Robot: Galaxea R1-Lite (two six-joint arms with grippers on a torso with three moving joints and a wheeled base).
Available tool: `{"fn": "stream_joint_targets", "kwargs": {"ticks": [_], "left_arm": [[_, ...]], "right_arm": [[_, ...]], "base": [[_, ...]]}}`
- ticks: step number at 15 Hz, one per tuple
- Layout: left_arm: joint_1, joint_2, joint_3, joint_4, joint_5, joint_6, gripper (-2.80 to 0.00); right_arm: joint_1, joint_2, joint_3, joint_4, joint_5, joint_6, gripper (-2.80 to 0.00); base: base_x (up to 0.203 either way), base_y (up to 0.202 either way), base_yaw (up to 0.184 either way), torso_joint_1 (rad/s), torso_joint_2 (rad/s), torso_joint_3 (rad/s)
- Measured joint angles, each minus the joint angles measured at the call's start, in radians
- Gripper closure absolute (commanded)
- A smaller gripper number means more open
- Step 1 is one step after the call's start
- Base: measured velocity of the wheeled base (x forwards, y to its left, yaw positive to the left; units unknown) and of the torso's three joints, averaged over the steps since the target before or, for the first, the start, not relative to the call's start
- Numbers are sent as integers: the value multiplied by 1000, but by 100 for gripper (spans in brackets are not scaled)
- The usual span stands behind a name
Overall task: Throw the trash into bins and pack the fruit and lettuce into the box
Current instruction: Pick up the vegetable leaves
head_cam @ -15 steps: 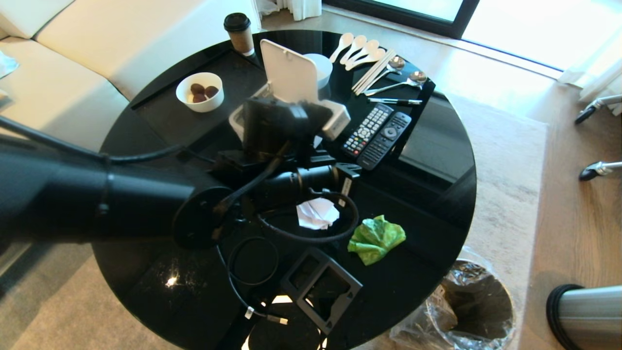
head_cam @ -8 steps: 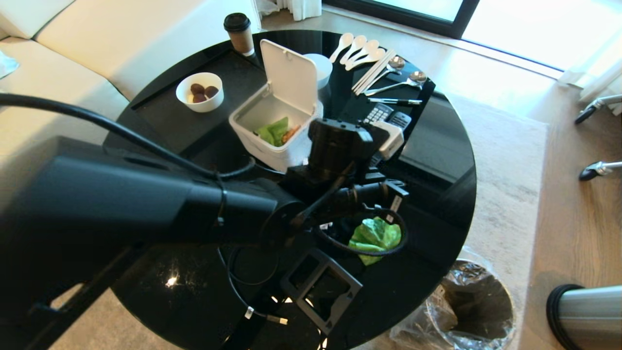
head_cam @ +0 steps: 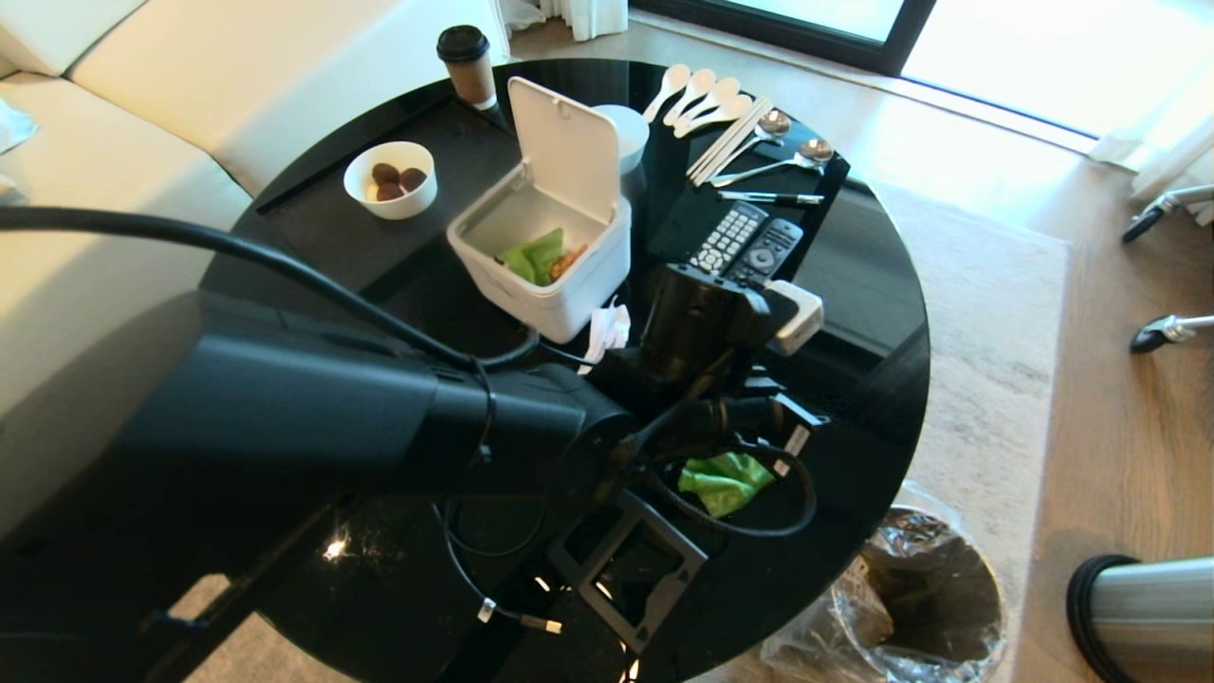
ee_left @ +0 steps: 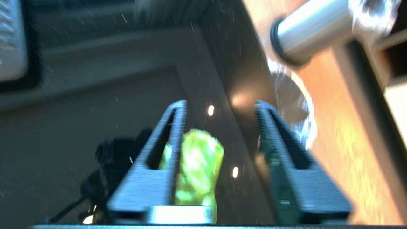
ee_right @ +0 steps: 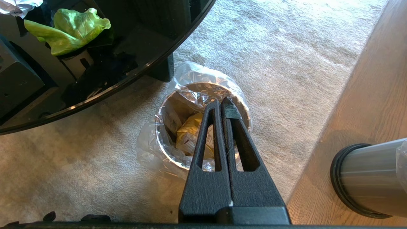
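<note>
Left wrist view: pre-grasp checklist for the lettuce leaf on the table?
1. Left gripper open: ok.
2. Ruffled bright green lettuce leaf centred between its fingers: not ok, it sits against one finger.
3. Gripper height over the black round table: cannot tell.
4. White plastic box lid up: ok.
5. Crumpled white tissue clear of the leaf: ok, it lies by the box.
6. Right gripper shut, out of the way over the clear-lined bin: ok.
</note>
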Motion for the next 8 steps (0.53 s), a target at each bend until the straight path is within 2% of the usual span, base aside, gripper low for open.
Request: {"fn": "stream_joint_targets", "kwargs": {"ticks": [5,8], "left_arm": [[24,8,-131,258,3,87,-280],[62,22,-204,380,4,177,-280]], "right_arm": [[0,0,0,0,0,0,0],[0,0,0,0,0,0,0]], "base": [[0,0,0,0,0,0],[0,0,0,0,0,0]]}}
